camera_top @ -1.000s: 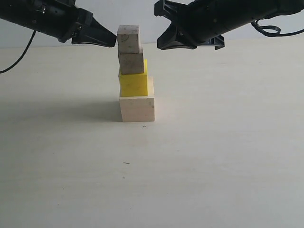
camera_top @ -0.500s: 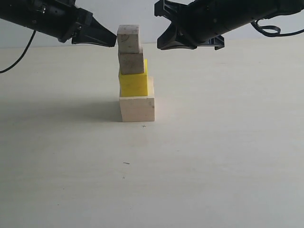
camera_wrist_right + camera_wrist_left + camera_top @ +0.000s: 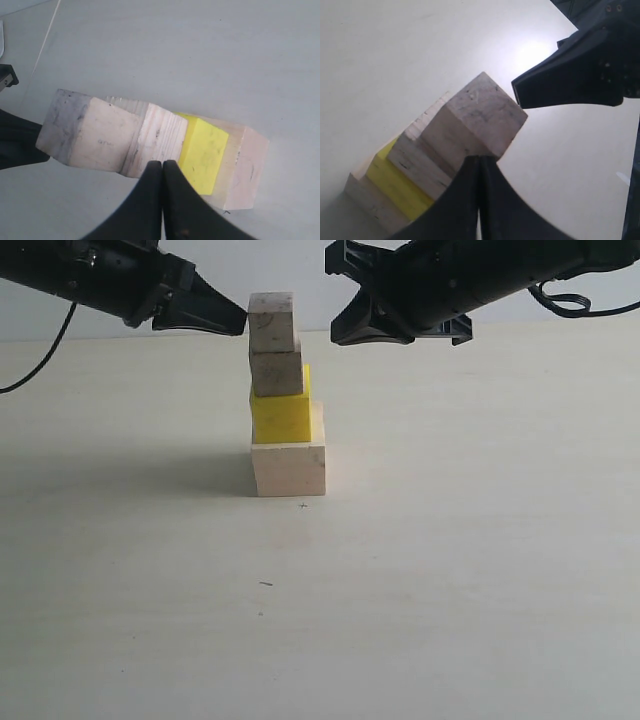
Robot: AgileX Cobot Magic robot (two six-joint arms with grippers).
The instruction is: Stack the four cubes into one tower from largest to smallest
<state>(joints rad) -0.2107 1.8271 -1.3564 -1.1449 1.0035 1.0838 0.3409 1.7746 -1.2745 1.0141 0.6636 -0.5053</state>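
Cream table (image 3: 450,590) carrying the tower (image 3: 276,390) at its middle: pale base cube (image 3: 289,469), then yellow cube (image 3: 280,418), then grained cube (image 3: 276,373), then small cube (image 3: 272,322) on top, left edges roughly flush. Left gripper (image 3: 240,320) pressed shut, tip just beside the small cube's left face, contact hard to tell. Right gripper (image 3: 162,167) pressed shut too, up near the tower's top on the right, a gap between.
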